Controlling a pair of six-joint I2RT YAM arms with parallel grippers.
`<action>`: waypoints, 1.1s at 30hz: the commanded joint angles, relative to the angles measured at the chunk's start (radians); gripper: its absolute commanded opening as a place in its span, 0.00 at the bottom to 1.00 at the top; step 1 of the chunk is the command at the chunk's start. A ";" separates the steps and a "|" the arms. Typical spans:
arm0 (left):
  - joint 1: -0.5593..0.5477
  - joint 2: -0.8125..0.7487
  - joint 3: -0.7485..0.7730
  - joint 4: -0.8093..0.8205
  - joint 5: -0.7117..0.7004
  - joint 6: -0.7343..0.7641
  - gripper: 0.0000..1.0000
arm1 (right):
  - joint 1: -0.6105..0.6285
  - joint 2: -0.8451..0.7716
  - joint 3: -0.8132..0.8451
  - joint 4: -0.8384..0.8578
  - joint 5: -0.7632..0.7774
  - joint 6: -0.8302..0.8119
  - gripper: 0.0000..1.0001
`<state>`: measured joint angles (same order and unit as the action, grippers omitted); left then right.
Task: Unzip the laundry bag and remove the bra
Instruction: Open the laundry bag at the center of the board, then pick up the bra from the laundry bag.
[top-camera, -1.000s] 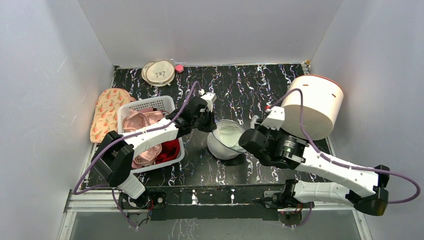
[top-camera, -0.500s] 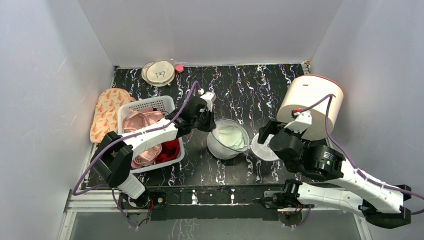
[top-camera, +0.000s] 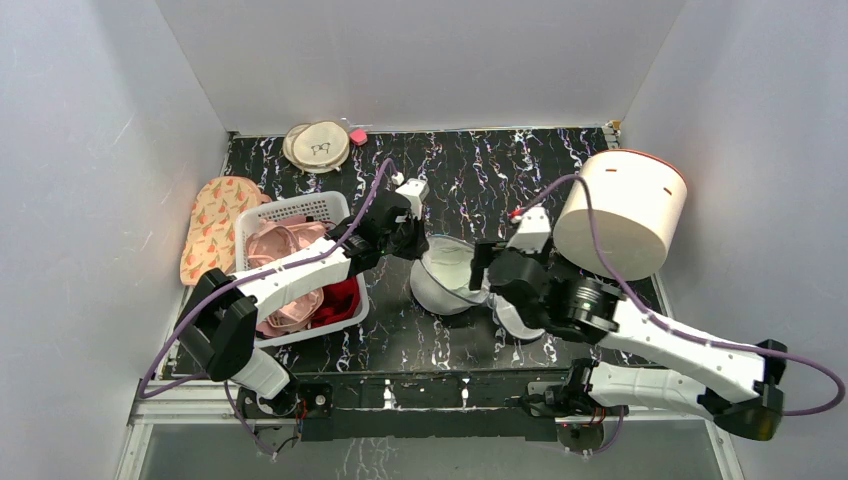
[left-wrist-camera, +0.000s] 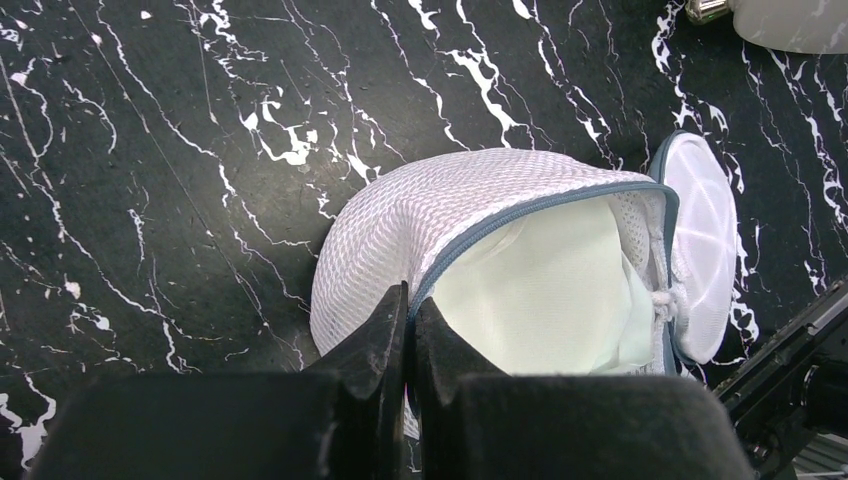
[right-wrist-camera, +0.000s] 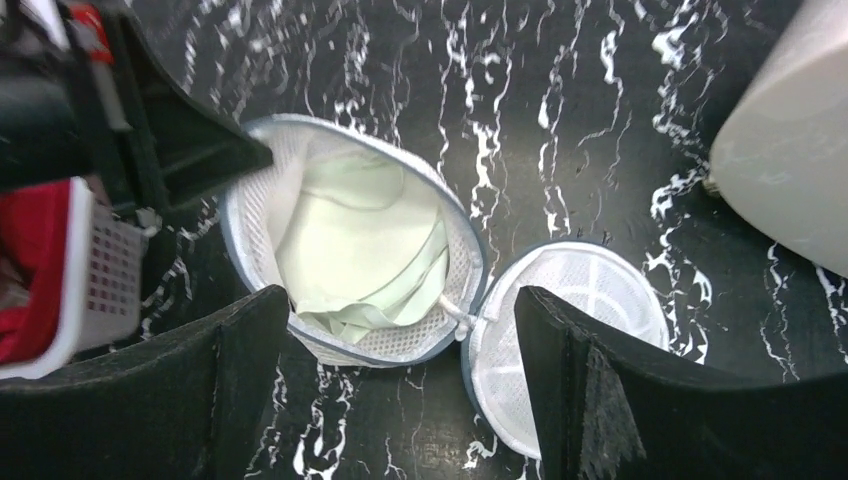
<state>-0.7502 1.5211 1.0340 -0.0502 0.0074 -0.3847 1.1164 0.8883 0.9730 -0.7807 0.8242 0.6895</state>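
Action at the centre of the overhead view: the laundry bag (top-camera: 437, 290) sits on the black marbled tabletop (top-camera: 480, 175), unzipped, with its round mesh lid (top-camera: 515, 320) flopped out flat to the lower right and joined to it at one edge. Inside you can see the bra (top-camera: 455, 268), pale green, bunched up in the mesh bowl and not yet out.

Over to the left end effector (top-camera: 413, 243), coming in from the upper left of the bag. In the left wrist view its fingers (left-wrist-camera: 385, 335) are pressed tight together, pinching the bag's mesh wall (left-wrist-camera: 400, 220) right at the grey zipper rim (left-wrist-camera: 520, 213), and the bra (left-wrist-camera: 540, 280) fills the opening just beyond.

Now the right end effector (top-camera: 487, 272), reaching in from the lower right. Its own camera looks straight down into the bag (right-wrist-camera: 400, 342). The two dark fingers (right-wrist-camera: 240, 340) are spread wide on either side of the frame, gripping nothing, with the bra (right-wrist-camera: 360, 235) in the gap below them and the lid (right-wrist-camera: 580, 315) lying beside the right finger.

Elsewhere in the overhead view, a white basket (top-camera: 300, 207) of pink and red garments stands left of the bag, a big cream drum (top-camera: 620, 215) tilts at the right, and beige round discs (top-camera: 318, 146) lie at the upper left by the back wall
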 joint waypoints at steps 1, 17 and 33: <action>0.000 -0.062 0.003 0.003 -0.038 0.019 0.00 | -0.095 0.113 -0.035 0.128 -0.142 -0.039 0.79; -0.002 -0.120 -0.017 0.010 -0.131 0.057 0.06 | -0.390 0.150 -0.273 0.312 -0.508 -0.076 0.57; -0.191 -0.227 -0.054 0.076 -0.091 0.431 0.83 | -0.406 0.081 -0.491 0.566 -0.629 -0.032 0.53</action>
<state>-0.8764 1.2907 0.9180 0.0578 -0.1684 -0.0811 0.7132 0.9962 0.5091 -0.3431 0.2428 0.6426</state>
